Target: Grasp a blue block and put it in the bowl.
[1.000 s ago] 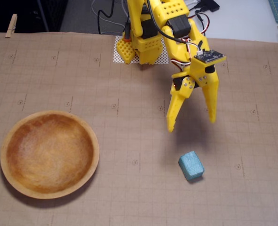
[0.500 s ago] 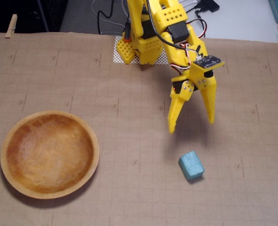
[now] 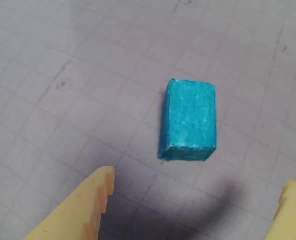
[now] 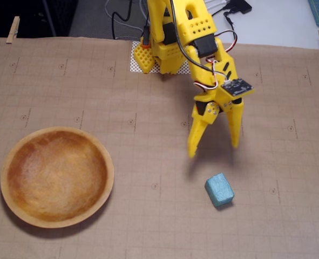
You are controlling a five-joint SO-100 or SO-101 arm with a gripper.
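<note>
Right now the yellow gripper (image 4: 213,150) hangs in the air with its two fingers spread wide, and nothing is between them. It is empty.

Look at the fixed view: the blue block (image 4: 219,190) lies flat on the brown paper mat (image 4: 148,162), a bit lower in the picture than the fingertips and a tiny bit to the right. So the block is just past the tips, near them but not touching. One finger (image 4: 196,135) is on the left and the other finger (image 4: 236,127) is on the right, and the block sits below the gap between them.

From the wrist view, the block (image 3: 188,120) is in the middle, above the two yellow tips at the bottom edge. Its long side runs up and down in that picture, pointing away from the gripper. The fingers stand to its left and right, so I think they would close on the two long sides, across the short way. That looks like a good fit, since the gap seems wider than the block. The gripper probably needs to reach forward and go down first.

The block is small and teal-blue, with soft corners and a slightly speckled top.

The bowl (image 4: 56,175) is round, wooden and empty, far off on the left side of the mat
</note>
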